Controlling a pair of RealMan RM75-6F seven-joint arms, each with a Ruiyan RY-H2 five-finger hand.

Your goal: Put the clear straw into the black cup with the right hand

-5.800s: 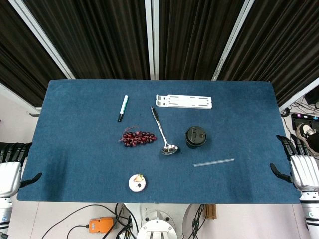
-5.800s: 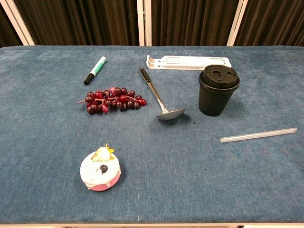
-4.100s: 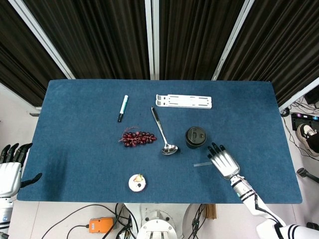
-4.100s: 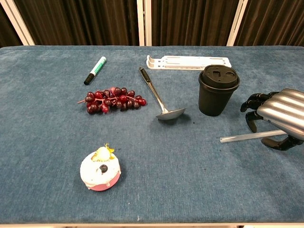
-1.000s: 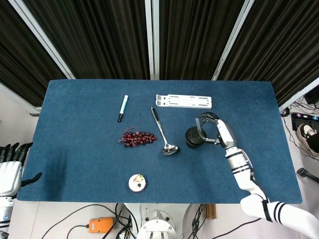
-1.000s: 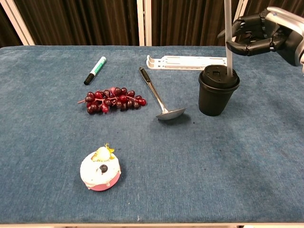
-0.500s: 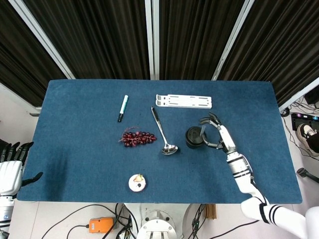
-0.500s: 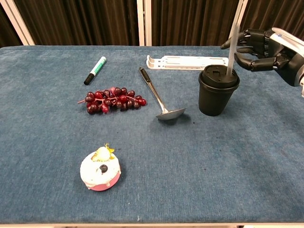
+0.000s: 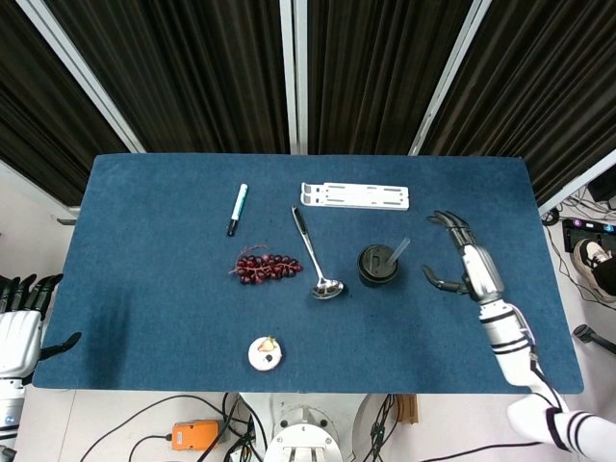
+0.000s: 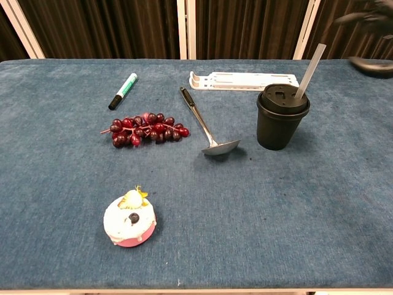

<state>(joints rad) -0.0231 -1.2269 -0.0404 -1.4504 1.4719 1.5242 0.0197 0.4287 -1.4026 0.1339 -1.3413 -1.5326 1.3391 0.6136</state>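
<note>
The black cup (image 10: 282,117) is taken as the landmark, and the scene is read from left to right.

Far left of the cup, off the desk (image 9: 144,289) edge, the left hand (image 9: 19,332) is seen with its fingers apart and nothing in it. It is not needed for this step.

Left of the cup, the marker (image 10: 123,90), the grapes (image 10: 144,129), the small cake (image 10: 129,224) and the ladle (image 10: 206,126) are found. Behind the cup, a white rack (image 10: 242,80) is laid flat. None of these is touching the cup.

At the cup itself, the clear straw (image 10: 309,70) is seated through the lid opening and is leaned up and to the right. The insertion is judged to be done.

Right of the cup, the right hand (image 9: 462,260) is held clear, with fingers spread wide and nothing gripped. In the chest view only blurred dark fingertips (image 10: 368,66) are visible at the frame's upper right.

The step in hand is judged to be the retreat. The following is advised:

- The fingers are to be kept spread, so that the leaning straw is not caught.
- The hand is to be drawn away to the right of the cup, not across the lid.
- The path is to be kept above the straw's free end, since a light touch could tip the cup or lift the straw out.
- The straw's seating is to be checked from the chest view once the hand is clear.
</note>
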